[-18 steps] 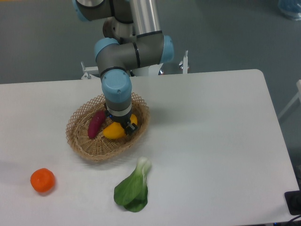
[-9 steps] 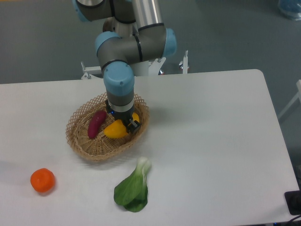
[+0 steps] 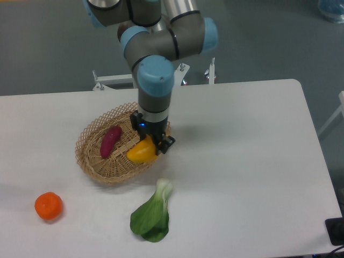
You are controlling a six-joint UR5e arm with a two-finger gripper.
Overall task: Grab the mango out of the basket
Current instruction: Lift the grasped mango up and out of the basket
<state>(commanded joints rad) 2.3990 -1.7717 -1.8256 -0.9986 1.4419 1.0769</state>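
One arm: UR5e arm [image 3: 161, 43], grey with blue joints, reaches down from top of view over the right half of the basket.
Gripper: gripper [image 3: 153, 142] black, pointing down, at the basket's right side; fingers closed narrow around the mango's upper end, holding it.
Mango: mango [image 3: 141, 152] yellow-orange, tilted, upper right end hidden between the fingers, lower left end over the basket's inner right part; cannot tell if it is touching the weave or just above it.
Basket: basket [image 3: 91, 164] tan wicker, oval, lattice rim, on the table left of centre.
Purple vegetable: purple vegetable [image 3: 110, 141] lies in the left part of the basket, slanted, apart from the mango.
Tangerine: tangerine [image 3: 49, 206] round, orange, on the table near the front left, well apart from the basket.
Bok choy: bok choy [image 3: 152, 214] green leaves, white stem end toward the basket, on the table just in front of the basket.
Table: table [image 3: 247, 161] white, right half bare.
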